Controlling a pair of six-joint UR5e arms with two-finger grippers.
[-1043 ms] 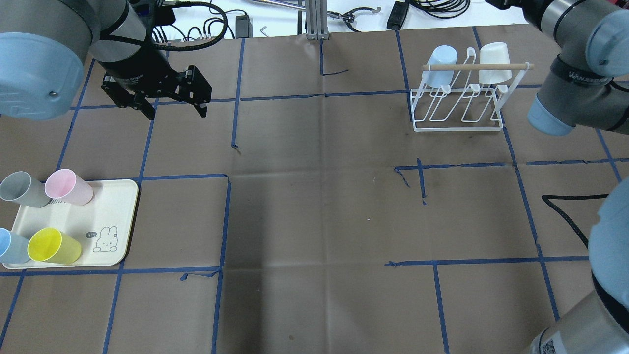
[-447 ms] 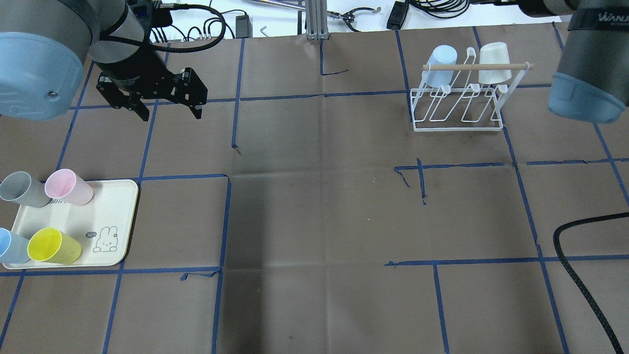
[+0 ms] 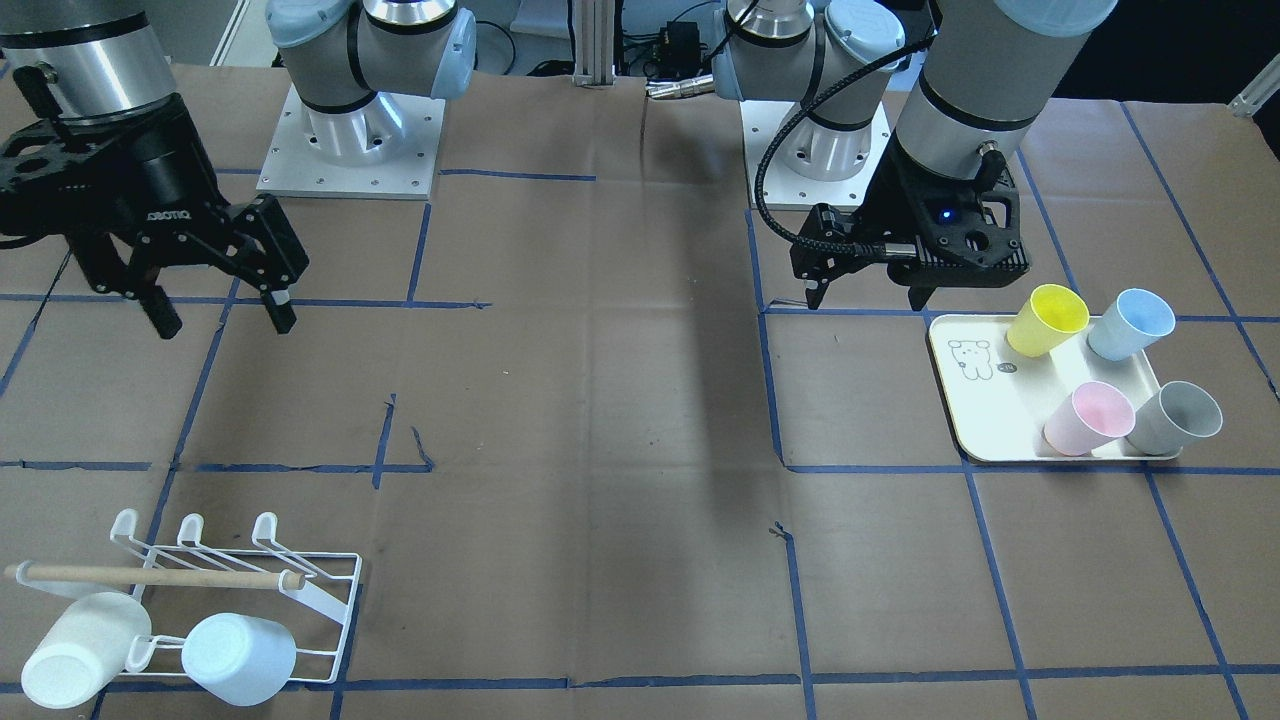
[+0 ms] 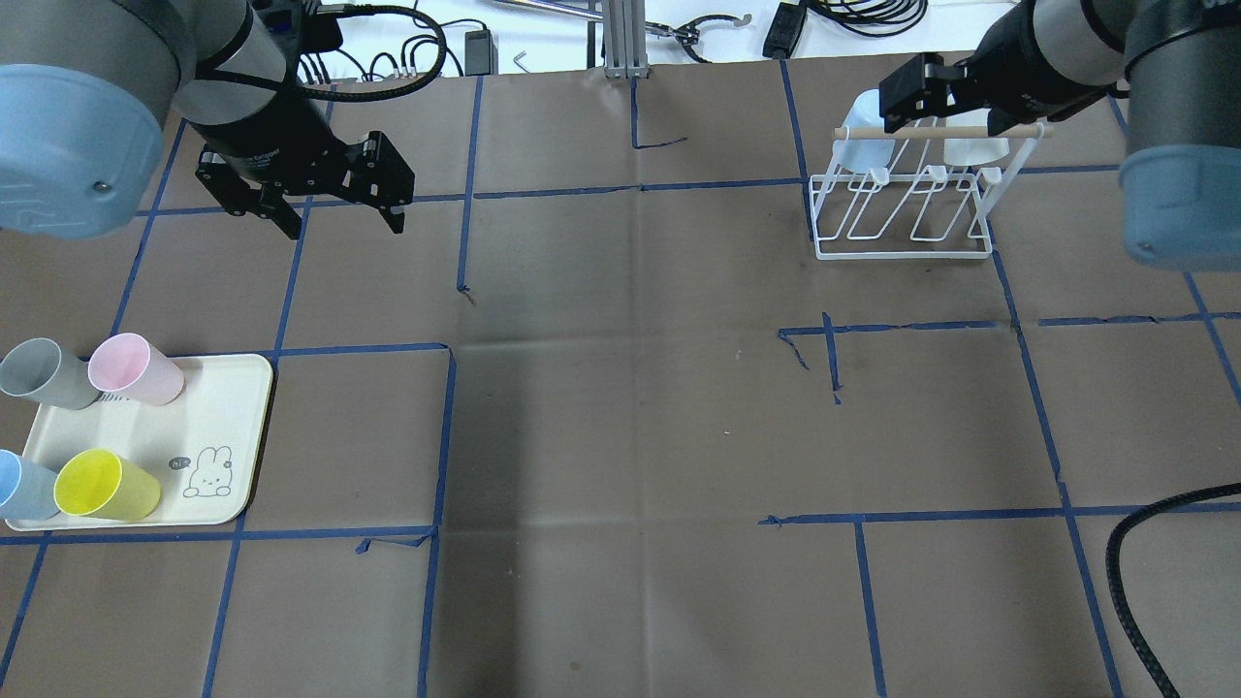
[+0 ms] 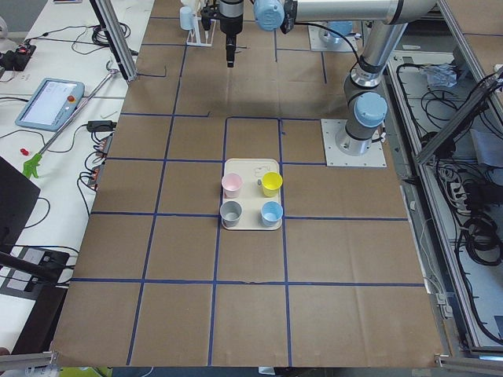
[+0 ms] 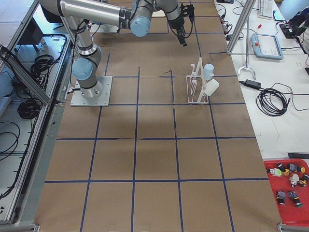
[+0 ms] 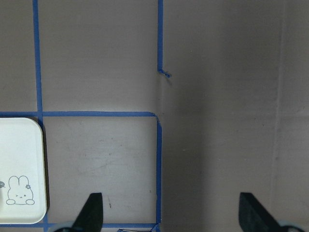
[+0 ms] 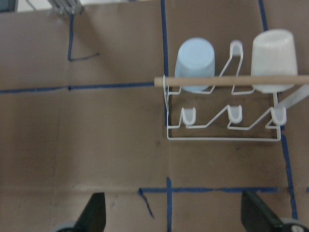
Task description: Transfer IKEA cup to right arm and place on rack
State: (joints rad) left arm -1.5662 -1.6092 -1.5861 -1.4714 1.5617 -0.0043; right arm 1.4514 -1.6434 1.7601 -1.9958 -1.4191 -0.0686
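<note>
You have the four IKEA cups (image 4: 136,368) loose on the tray (image 4: 242,427) at far left, none lifted yet, so the left gripper (image 4: 343,225) hangs beyond it, spread wide and empty, ready to descend. The rack (image 4: 902,208) carries two upturned cups (image 8: 195,58), its front prongs free. The right gripper (image 3: 225,322), likewise spread and empty, has swung back toward its base since a moment ago, while the left barely shifted.

A: Tray (image 3: 990,420) noted?
B: Was cream, rabbit line-drawing. Yellow cup (image 3: 1046,320), blue cup (image 3: 1130,324), pink cup (image 3: 1088,418), grey cup (image 3: 1174,417).
A: Rack (image 3: 235,600)?
B: White wire, pale wooden dowel (image 3: 150,576). Table (image 3: 600,450) was brown, blue-taped grid.
</note>
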